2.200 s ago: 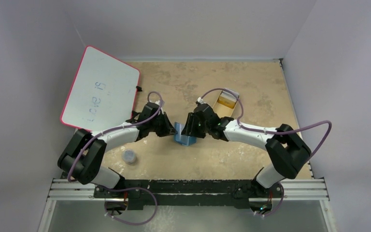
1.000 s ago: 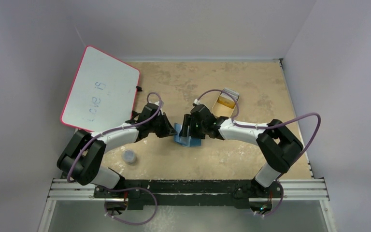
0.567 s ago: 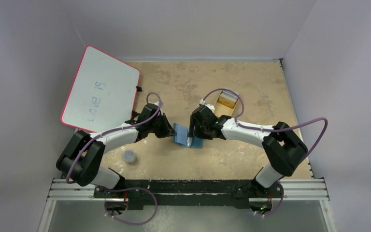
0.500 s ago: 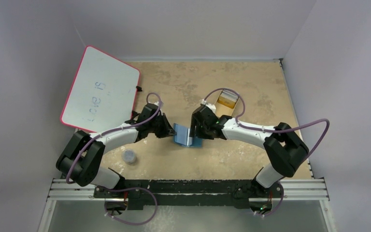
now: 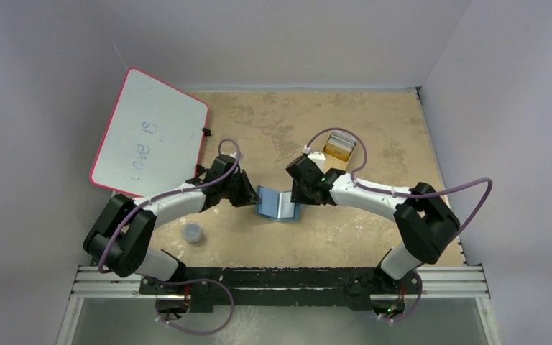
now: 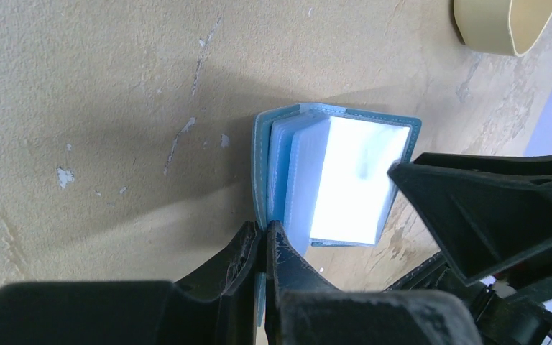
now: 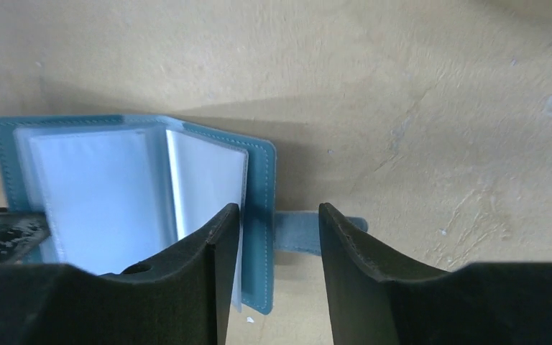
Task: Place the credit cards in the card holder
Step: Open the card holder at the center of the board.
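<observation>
The blue card holder [image 5: 277, 205] lies open mid-table with its silvery-clear pockets [image 6: 348, 180] showing. My left gripper [image 5: 249, 195] is shut on the edge of its left cover [image 6: 264, 233]. My right gripper [image 5: 298, 194] is open. Its jaws straddle the right cover and closing strap [image 7: 298, 233] without pinching them [image 7: 279, 241]. The orange-yellow credit cards [image 5: 338, 150] lie in the beige tray [image 5: 323, 158] behind the right gripper. No card is in either gripper.
A pink-rimmed whiteboard [image 5: 151, 133] leans at the far left. A small round cap [image 5: 192, 232] sits near the left arm's base. The tray's rim [image 6: 503, 32] shows at the top right of the left wrist view. Walls enclose the table on three sides.
The card holder went from nearly closed and upright to spread open. My right gripper moved right, drawing the right cover out. The left gripper stayed clamped in place.
</observation>
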Action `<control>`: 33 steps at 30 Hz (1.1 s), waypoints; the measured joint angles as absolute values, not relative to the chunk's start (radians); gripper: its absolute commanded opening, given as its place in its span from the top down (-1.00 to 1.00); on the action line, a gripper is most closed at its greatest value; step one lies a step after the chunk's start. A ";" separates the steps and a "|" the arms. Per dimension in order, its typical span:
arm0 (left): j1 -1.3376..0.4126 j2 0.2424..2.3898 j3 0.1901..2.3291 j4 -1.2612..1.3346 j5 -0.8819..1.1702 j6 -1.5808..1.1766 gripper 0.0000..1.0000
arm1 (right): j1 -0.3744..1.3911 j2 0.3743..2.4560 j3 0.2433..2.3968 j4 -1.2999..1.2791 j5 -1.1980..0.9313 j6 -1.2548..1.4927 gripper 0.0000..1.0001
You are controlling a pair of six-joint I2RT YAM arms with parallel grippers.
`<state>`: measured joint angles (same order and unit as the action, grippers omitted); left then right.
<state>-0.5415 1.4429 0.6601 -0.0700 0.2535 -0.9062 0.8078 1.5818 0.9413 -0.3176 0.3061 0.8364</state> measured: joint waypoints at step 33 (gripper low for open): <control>-0.564 1.430 0.660 -0.048 0.255 -0.933 1.00 | 0.862 1.685 1.035 -0.077 0.060 0.833 0.24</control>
